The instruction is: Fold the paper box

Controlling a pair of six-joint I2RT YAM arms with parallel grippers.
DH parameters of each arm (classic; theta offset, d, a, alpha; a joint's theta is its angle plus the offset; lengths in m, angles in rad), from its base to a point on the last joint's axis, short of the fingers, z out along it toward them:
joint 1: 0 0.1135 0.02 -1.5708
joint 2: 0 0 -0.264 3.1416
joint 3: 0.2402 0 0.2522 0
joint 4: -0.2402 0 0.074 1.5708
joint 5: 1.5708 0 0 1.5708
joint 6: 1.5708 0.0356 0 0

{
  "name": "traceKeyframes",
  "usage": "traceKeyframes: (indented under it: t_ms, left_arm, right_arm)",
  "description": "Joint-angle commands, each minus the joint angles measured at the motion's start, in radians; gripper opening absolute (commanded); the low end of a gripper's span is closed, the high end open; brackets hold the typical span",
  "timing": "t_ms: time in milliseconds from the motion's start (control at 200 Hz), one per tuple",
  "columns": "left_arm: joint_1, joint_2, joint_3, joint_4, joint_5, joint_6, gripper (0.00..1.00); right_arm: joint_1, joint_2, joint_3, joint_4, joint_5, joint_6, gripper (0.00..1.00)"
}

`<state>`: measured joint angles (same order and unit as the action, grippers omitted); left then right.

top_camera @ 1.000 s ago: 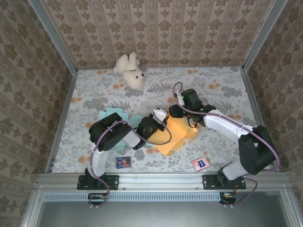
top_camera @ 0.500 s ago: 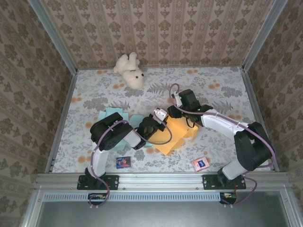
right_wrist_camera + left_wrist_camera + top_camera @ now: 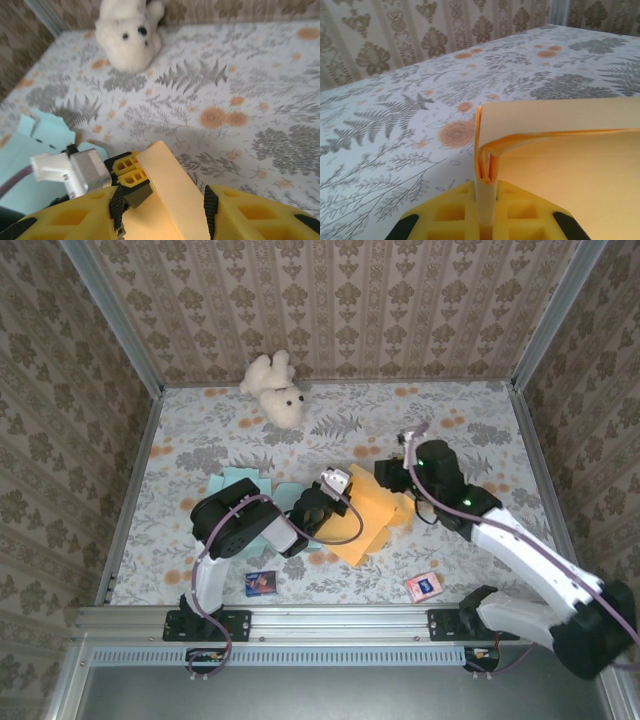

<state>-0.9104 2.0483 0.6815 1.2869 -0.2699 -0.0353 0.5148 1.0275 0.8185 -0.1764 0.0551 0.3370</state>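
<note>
The orange box (image 3: 365,525) lies partly folded in the middle of the bench (image 3: 470,430), between the two arms. The left gripper (image 3: 322,502) is closed on the box's left edge. The left wrist view shows a doubled layer of orange paper (image 3: 560,165) pinched upright between the gripper's (image 3: 486,192) yellow fingers. The right gripper (image 3: 388,472) is well above the box's far corner with its jaws apart. In the right wrist view a raised orange flap (image 3: 170,175) lies beyond and below its fingers (image 3: 235,210), clear of both, so it is not clamped. A pale blue sheet (image 3: 240,485) lies just left of the box, under the left arm. A white bear (image 3: 277,390) sits near the far wall. Two small cards (image 3: 261,583) (image 3: 424,586) lie near the front edge.
</note>
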Motion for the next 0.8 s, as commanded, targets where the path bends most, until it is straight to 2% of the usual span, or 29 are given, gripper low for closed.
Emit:
traceKeyframes:
  t_ms: [0,120,215,390,525,795]
  left_arm:
    - [-0.010,-0.050,-0.031,0.020,-0.142,-0.098,0.00]
    - [-0.027,-0.081,-0.058,0.019,-0.263,-0.180,0.00]
    - [-0.046,-0.084,-0.059,0.020,-0.319,-0.217,0.00]
    - [-0.080,-0.060,-0.033,0.019,-0.396,-0.218,0.00]
    - [-0.092,-0.056,-0.030,0.019,-0.469,-0.238,0.00]
    - [-0.099,-0.047,-0.018,0.019,-0.478,-0.251,0.00]
  right_arm:
    - [0.008,-0.126,-0.086,-0.082,0.110,0.077,0.49]
    - [0.010,-0.227,-0.156,-0.079,0.095,0.140,0.49]
    - [0.011,-0.229,-0.181,-0.042,0.064,0.176,0.51]
    - [0.019,-0.096,-0.152,0.032,0.028,0.213,0.54]
    - [0.030,0.016,-0.143,0.100,0.072,0.245,0.55]
    - [0.044,0.167,-0.113,0.193,0.100,0.256,0.55]
